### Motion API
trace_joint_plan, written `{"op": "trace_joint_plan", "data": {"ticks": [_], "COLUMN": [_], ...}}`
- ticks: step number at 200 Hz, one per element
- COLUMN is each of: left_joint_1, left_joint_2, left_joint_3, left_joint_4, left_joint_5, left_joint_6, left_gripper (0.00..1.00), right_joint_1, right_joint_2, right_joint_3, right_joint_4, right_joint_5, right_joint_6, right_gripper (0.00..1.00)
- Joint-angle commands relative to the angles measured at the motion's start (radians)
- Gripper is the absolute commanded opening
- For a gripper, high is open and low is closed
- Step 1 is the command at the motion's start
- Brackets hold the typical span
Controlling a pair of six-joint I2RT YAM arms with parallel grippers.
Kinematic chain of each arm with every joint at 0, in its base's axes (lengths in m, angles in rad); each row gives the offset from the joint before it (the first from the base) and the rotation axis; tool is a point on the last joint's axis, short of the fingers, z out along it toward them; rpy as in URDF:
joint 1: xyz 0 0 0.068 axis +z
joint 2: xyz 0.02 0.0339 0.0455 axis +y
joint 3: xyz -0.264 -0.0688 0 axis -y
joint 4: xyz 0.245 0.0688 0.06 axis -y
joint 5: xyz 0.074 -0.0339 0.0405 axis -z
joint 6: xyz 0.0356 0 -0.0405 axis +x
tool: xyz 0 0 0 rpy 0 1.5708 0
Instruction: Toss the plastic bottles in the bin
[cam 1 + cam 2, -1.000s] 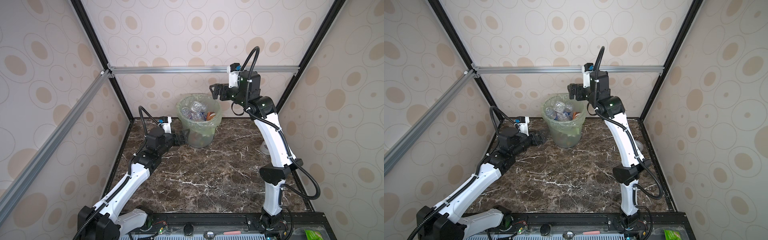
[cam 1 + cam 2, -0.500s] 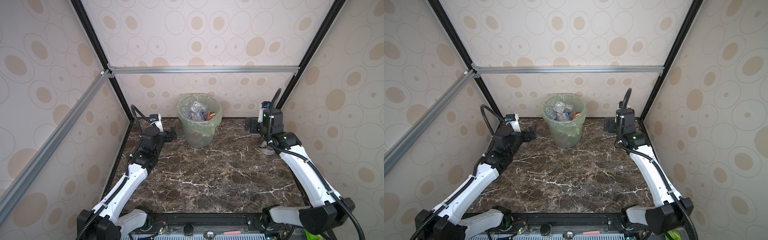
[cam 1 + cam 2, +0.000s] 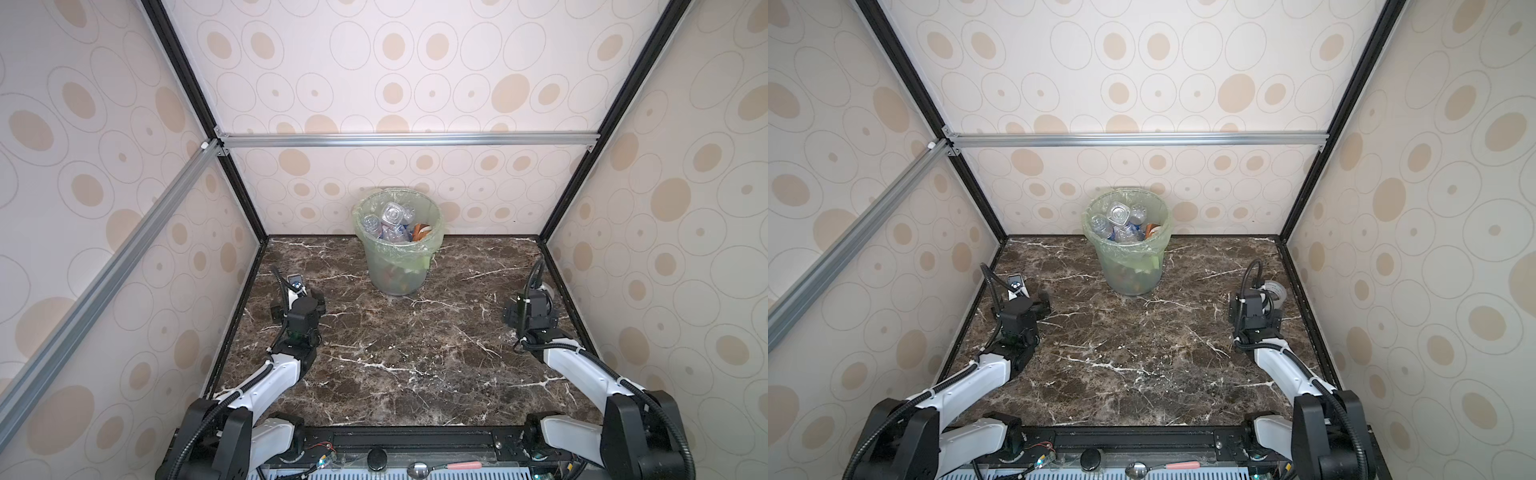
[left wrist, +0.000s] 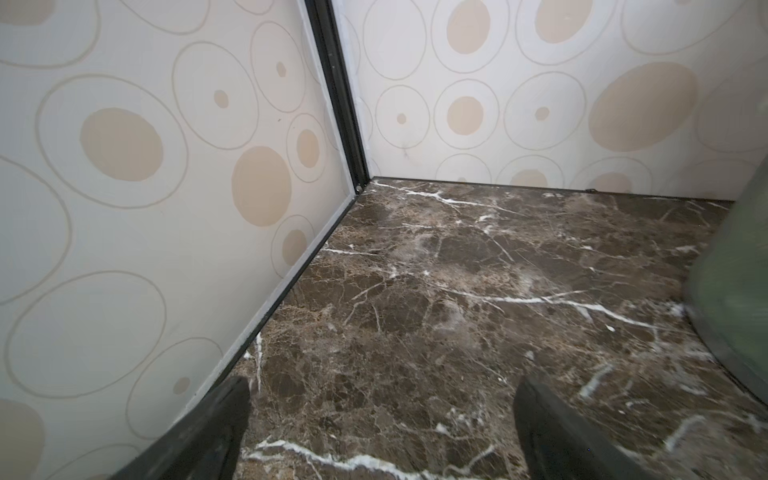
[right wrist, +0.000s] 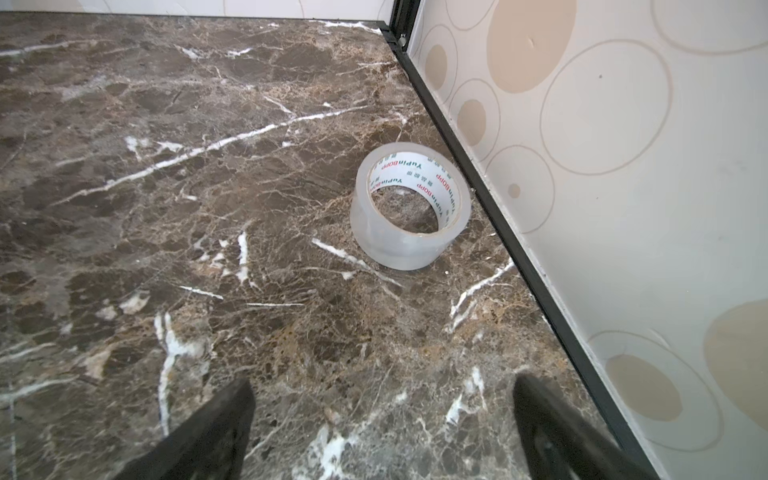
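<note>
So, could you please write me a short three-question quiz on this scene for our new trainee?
1. True or false: the right claw holds a bottle.
2. What lies on the table by the right wall? A) roll of clear tape B) mug C) sponge
3. Where are the plastic bottles?
Key: 1) False: it is open and empty, like the left claw. 2) A. 3) In the bin.
</note>
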Motion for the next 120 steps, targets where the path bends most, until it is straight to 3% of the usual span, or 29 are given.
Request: {"op": "trace_joint_plan", "data": {"ticks": [1,58,76,120], "left_joint_1": [0.034,0.138,0.182,0.201], "left_joint_2": [0.040,0.153,0.185,0.274], "left_joint_3": [-0.019,-0.062,-0.090,-0.116], "left_joint_4": [0.168,0.334,0.396,0.483], "left_joint_5": [-0.010,0.171,0.262,0.362], "left_joint_6": [0.013,0.016,-0.039,-0.030], "left_gripper": [0.99,0.99,0.99,0.99], "right_joint_1": [-0.003,0.000,0.001,0.004], "right_joint_2": [0.023,0.081,0.092,0.085], "right_joint_3": [-0.048,-0.106,-0.150,-0.172], "right_joint_4": [0.243,0.381,0.479,0.533], "right_joint_5": [0.019,0.009,0.015,-0.042], "right_joint_6": [-0.046,-0.016,-0.017,-0.039], "right_gripper": [1.00,1.00,1.00,1.00]}}
